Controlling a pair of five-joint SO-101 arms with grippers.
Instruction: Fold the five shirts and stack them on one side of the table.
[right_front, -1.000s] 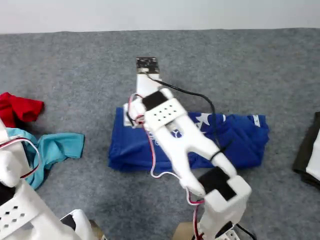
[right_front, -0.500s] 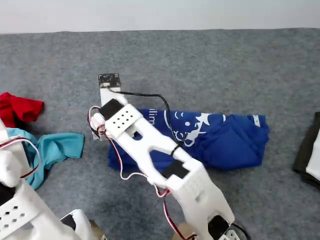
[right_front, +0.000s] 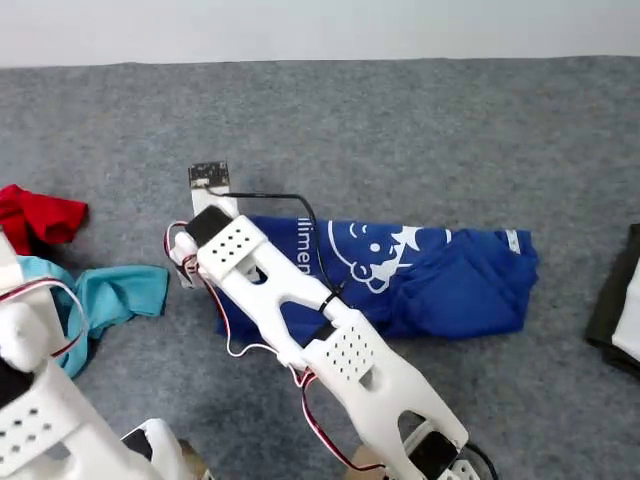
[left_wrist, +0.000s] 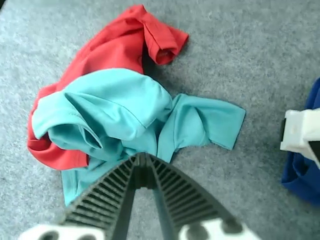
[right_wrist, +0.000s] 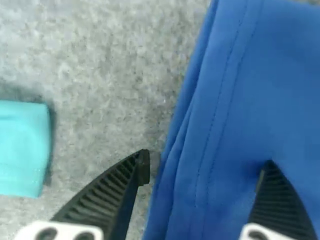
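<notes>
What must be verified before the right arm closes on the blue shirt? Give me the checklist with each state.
1. Open right end effector: ok.
2. Edge of blue shirt between its jaws: ok.
3. Nearby teal shirt apart from those jaws: ok.
4. Idle left end effector out of the way: ok, shut, near the teal shirt.
5. Jaws low enough to catch cloth: ok.
6. Folded red shirt: not ok, crumpled against the teal one.
</notes>
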